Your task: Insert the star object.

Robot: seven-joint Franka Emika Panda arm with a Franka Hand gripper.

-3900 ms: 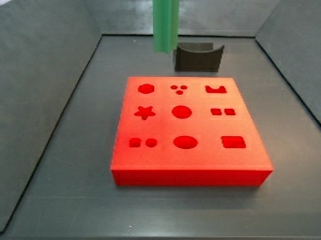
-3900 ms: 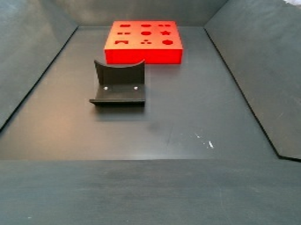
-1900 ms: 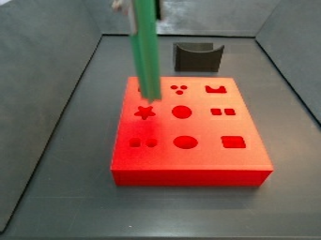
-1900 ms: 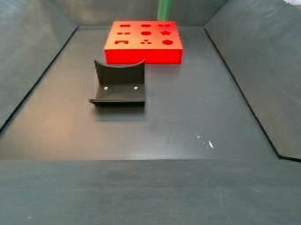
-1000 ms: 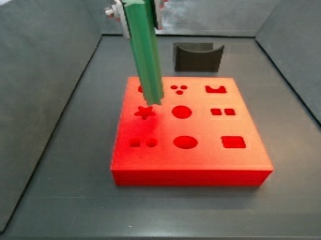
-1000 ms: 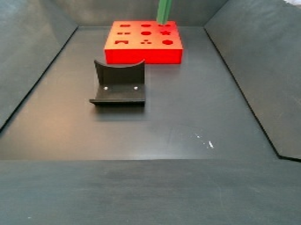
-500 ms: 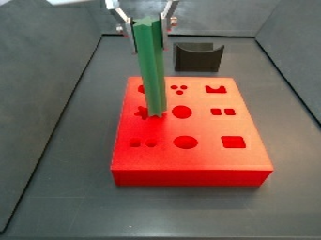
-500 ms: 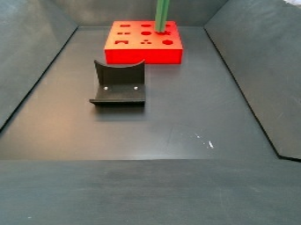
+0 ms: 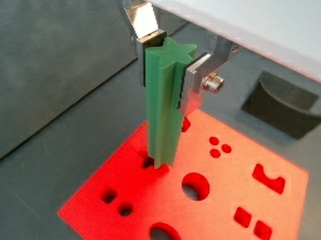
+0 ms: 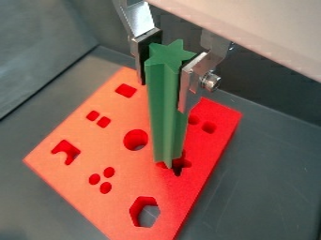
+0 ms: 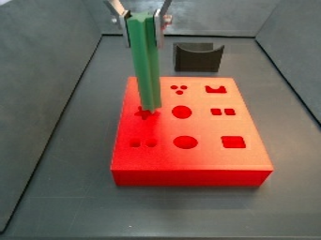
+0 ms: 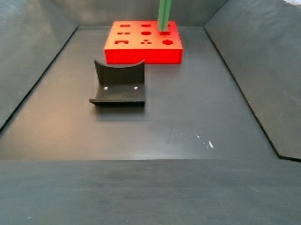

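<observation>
The star object (image 11: 145, 61) is a long green prism with a star-shaped end, standing upright. My gripper (image 9: 170, 60) is shut on its upper end; it also shows in the other wrist view (image 10: 166, 62) and at the top of a side view (image 11: 141, 9). The rod's lower tip sits at the star-shaped hole of the red block (image 11: 189, 131), still above it and a little to one side in both wrist views. In a side view the rod (image 12: 164, 15) rises above the red block (image 12: 143, 44) and the gripper is out of frame.
The red block has several other shaped holes (image 10: 134, 142). A dark grey U-shaped holder (image 11: 197, 56) stands behind the block and shows in a side view (image 12: 119, 83) and a wrist view (image 9: 288, 105). Grey walls (image 11: 51, 56) enclose the dark floor.
The gripper has carried the green rod from high at the back down over the block. In the last half second the rod moved slightly left and its tip came nearer the star hole.
</observation>
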